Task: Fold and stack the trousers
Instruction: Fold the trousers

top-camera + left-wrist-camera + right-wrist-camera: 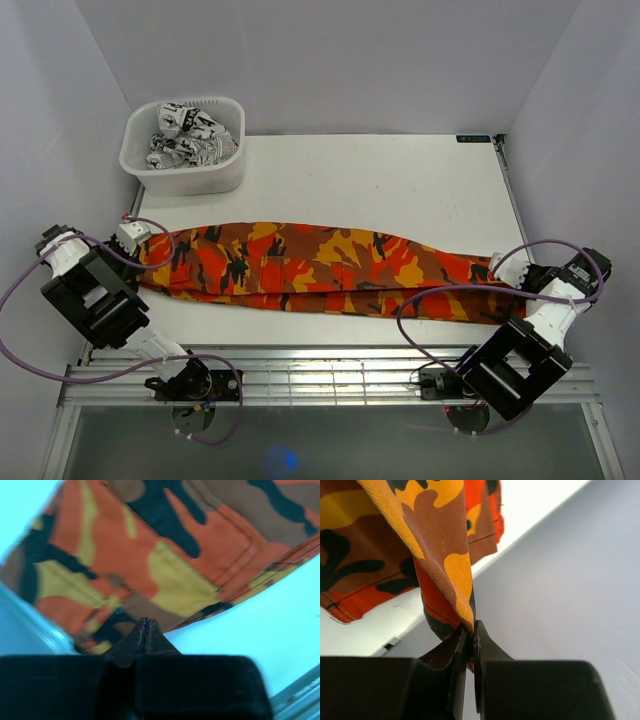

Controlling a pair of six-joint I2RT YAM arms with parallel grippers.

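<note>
Trousers of orange, red, brown and black camouflage cloth lie stretched across the white table — right gripper clamped on one end, left gripper clenched at the other, hold unclear. Best lift both ends together, keeping tension even.

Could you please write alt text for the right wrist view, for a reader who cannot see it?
The right arm's fingers are shut on a fold of the orange, red, brown and black camouflage trousers, which stretch away from the tips. Behind them lie the white table and a grey wall.
</note>
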